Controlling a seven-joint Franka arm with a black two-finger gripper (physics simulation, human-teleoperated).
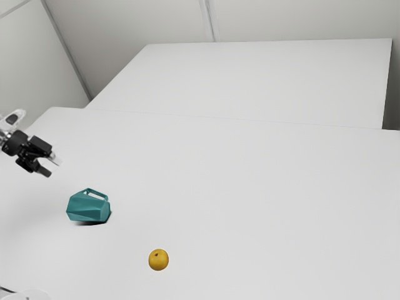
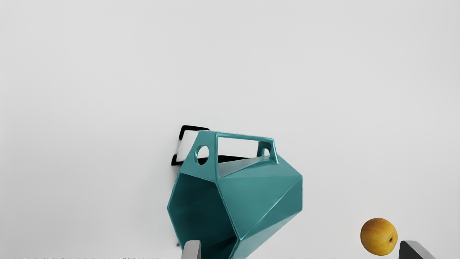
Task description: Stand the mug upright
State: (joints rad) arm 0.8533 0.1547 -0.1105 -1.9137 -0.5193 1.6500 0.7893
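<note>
the teal mug [image 1: 89,209] lies on its side on the white table [image 1: 250,200], near the exterior view's left, all flat facets, with a dark hollow mouth and an angular handle. a yellow fruit [image 1: 159,260] sits nearer, farther right. the gripper's [image 1: 52,167] fingers are spread, released.

The mug [image 1: 89,209] rests on the table [image 1: 250,187]; the fruit [image 1: 159,260] lies toward the exterior view's right from the mug.
</note>
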